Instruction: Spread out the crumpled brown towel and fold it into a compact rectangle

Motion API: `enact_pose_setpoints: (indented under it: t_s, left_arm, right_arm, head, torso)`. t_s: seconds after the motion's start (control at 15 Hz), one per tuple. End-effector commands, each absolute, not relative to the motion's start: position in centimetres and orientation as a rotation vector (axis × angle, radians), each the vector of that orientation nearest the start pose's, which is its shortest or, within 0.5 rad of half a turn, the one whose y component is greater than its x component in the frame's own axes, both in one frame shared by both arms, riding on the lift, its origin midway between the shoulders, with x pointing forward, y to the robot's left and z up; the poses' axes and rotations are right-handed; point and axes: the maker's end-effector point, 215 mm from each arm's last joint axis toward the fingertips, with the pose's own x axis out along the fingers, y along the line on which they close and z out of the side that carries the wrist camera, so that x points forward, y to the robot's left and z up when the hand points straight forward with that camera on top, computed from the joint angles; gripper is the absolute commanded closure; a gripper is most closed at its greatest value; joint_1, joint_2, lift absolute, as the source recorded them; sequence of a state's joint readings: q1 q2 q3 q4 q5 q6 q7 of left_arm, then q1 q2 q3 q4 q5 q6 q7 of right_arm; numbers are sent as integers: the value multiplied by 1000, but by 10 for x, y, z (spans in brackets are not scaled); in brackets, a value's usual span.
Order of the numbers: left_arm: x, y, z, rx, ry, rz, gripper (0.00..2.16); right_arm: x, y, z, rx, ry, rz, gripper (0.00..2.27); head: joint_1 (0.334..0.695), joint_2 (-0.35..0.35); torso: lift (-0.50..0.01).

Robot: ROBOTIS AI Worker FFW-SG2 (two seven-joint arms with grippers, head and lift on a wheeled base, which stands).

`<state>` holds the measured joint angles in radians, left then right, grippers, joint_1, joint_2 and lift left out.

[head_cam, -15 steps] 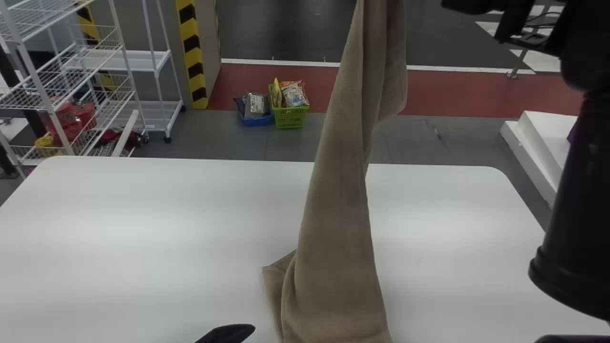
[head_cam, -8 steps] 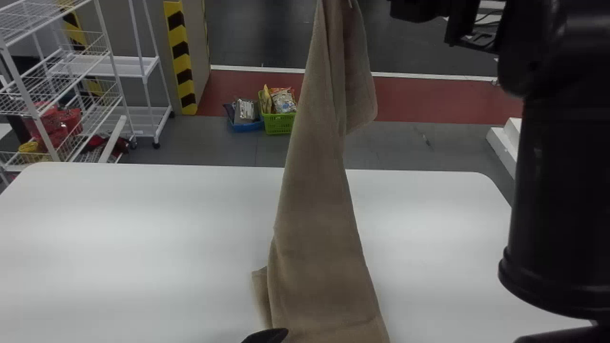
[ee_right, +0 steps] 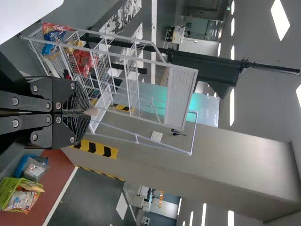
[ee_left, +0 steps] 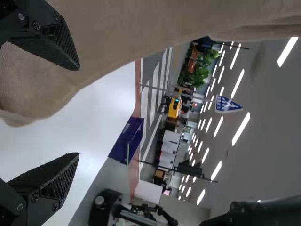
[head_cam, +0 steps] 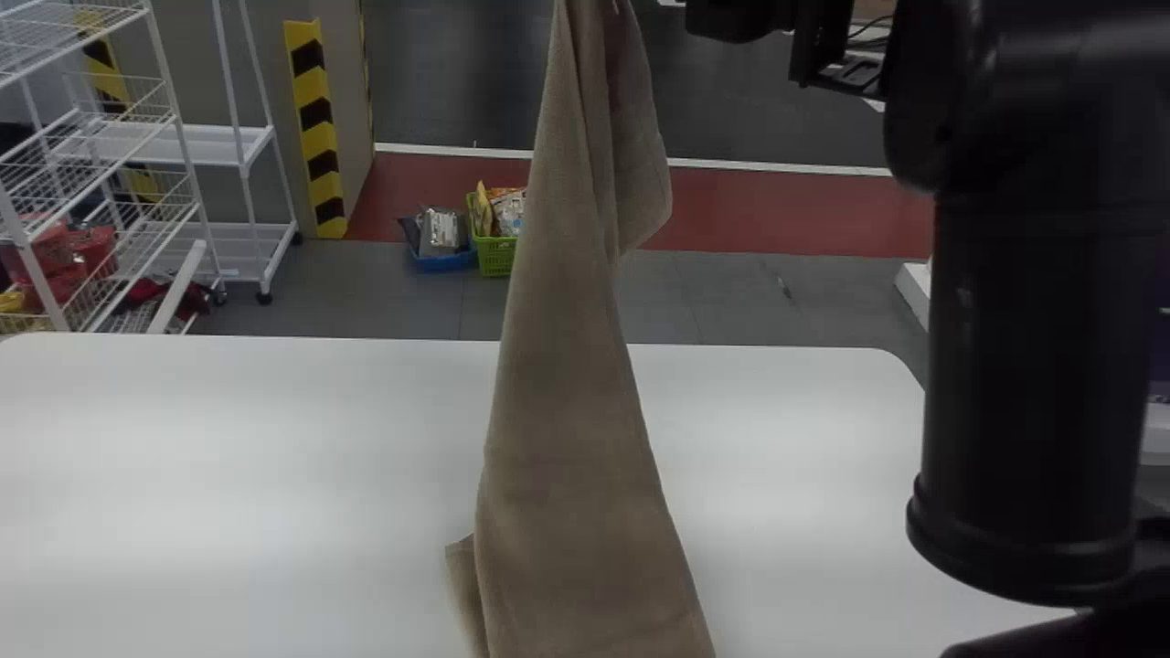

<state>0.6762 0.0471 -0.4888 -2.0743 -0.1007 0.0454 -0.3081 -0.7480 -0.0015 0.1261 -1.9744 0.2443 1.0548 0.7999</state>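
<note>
Spreading looks to be the step in hand, with folding still ahead: the brown towel (head_cam: 576,439) hangs below the right pincer (ee_right: 89,111), which pinches a scrap of it. Next, the left pincer (ee_left: 79,111), spread wide beside the cloth, should catch a free edge (limp stuff, likely to slip). Beneath the pincers lies the white table (head_cam: 274,457); beyond, a wire rack (head_cam: 183,146) and green basket (head_cam: 496,256).
</note>
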Motion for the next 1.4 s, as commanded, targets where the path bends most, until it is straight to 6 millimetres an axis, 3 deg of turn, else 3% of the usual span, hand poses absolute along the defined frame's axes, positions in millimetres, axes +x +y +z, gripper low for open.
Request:
enact_pose_setpoints:
  t_s: [0.0, 0.2, 0.47, 0.73, 0.87, 1.13, 1.33]
  left_arm:
    - [279, -111, -371, -118, 181, -784, 198]
    - [294, -121, -392, -57, 202, -701, 198]
    - [295, -134, -416, 2, 264, -664, 198]
    - [298, -125, -418, 11, 254, -695, 201]
    - [297, -115, -418, 4, 247, -734, 198]
    - [313, -97, -418, -3, 248, -711, 201]
    - [318, -93, -419, -6, 250, -696, 198]
  right_arm:
    - [628, -67, 17, -222, -21, 673, 1447]
    - [626, -64, 9, -222, -10, 680, 1447]
    - [626, -64, 6, -221, -7, 680, 1447]
    - [621, -60, 5, -210, -4, 694, 1447]
    - [605, -41, -2, -191, 22, 745, 1447]
    - [558, 23, -28, -204, 85, 888, 1447]
    - [543, 45, -38, -215, 97, 930, 1447]
  head:
    - [579, -168]
    - [592, -203]
    - [614, -220]
    - [630, -236]
    - [632, -234]
    - [659, -176]
    - [695, -96]
  torso:
    - [-127]
    - [-127]
    - [-127]
    - [-127]
    - [-127]
    - [-127]
    - [-127]
